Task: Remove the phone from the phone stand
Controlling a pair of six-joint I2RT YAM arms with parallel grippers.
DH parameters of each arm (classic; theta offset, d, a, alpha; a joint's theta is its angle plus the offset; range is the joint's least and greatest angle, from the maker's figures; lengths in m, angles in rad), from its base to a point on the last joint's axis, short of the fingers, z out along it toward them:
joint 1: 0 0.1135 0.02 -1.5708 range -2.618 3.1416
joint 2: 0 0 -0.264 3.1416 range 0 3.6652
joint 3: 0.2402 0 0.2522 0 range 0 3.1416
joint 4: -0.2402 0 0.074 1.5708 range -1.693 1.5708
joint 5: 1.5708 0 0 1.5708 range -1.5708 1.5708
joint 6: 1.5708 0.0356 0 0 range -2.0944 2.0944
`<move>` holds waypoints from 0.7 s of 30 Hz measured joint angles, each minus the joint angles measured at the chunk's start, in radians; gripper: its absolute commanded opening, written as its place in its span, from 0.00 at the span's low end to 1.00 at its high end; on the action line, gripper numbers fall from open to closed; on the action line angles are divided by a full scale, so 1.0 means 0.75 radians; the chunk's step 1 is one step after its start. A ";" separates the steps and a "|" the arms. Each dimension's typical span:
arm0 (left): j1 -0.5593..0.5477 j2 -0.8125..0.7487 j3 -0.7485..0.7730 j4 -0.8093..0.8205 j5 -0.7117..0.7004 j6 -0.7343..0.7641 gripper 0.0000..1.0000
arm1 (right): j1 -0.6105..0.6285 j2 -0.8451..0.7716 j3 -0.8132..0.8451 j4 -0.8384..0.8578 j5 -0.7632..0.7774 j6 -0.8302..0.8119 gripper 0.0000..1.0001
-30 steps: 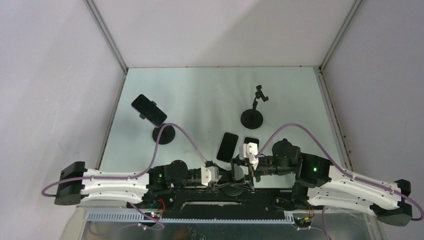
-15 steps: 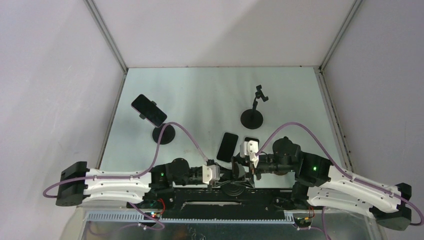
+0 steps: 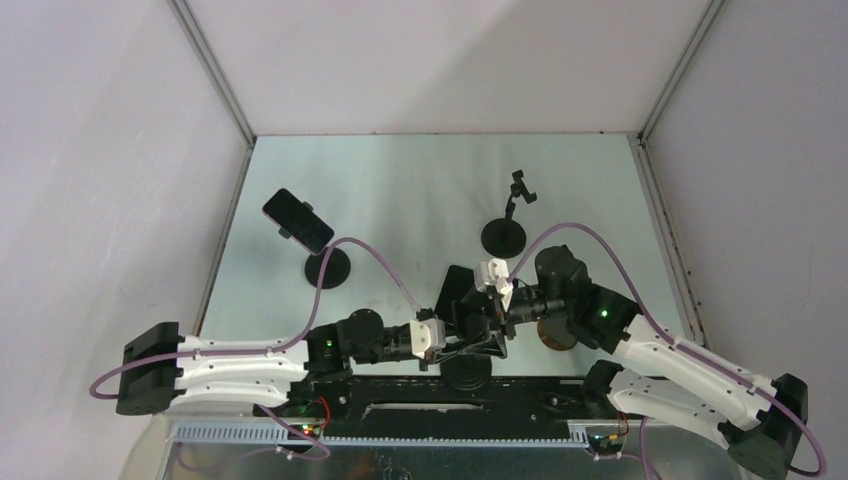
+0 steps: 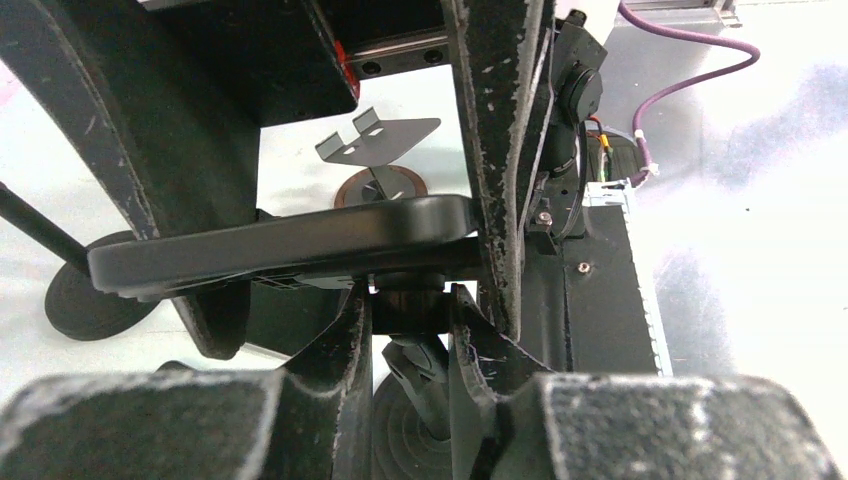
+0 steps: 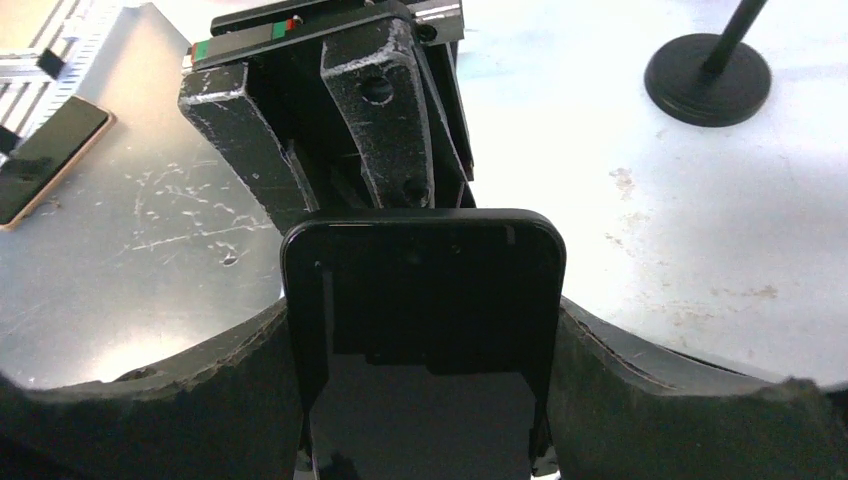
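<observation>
Meeting low in the centre of the top view, over the scuffed silver metal tabletop, both arms work on one spot. The right hand clasps the flat black phone by its long edges. The left hand is pinched shut on the neck of the black round-based phone stand just beneath it. The phone appears seated in its cradle, so the lift-out is likely left to do. The cradle's clamp lies hidden under the phone, so I cannot tell whether it has released.
</observation>
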 measured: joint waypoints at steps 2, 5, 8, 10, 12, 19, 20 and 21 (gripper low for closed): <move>0.004 -0.002 0.000 -0.002 -0.004 0.000 0.00 | -0.042 0.032 0.000 0.020 -0.074 0.001 0.00; 0.007 -0.004 0.000 -0.006 -0.020 0.002 0.00 | -0.096 0.068 0.000 0.054 -0.167 0.001 0.00; 0.013 -0.004 0.000 -0.007 -0.023 0.004 0.00 | -0.135 0.093 0.000 0.076 -0.228 0.002 0.00; 0.017 -0.004 0.000 -0.007 -0.023 0.004 0.00 | -0.153 0.104 0.000 0.084 -0.258 0.006 0.00; 0.017 -0.004 0.000 -0.007 -0.022 0.005 0.00 | -0.171 0.108 -0.002 0.088 -0.289 0.011 0.00; 0.017 -0.012 -0.004 -0.010 -0.001 0.027 0.00 | -0.196 0.068 -0.012 0.076 -0.345 0.011 0.00; 0.017 -0.015 -0.004 -0.012 0.006 0.030 0.00 | -0.198 0.062 -0.012 0.073 -0.354 0.012 0.00; 0.017 -0.016 -0.004 -0.013 0.018 0.035 0.00 | -0.201 0.054 -0.013 0.068 -0.367 0.013 0.00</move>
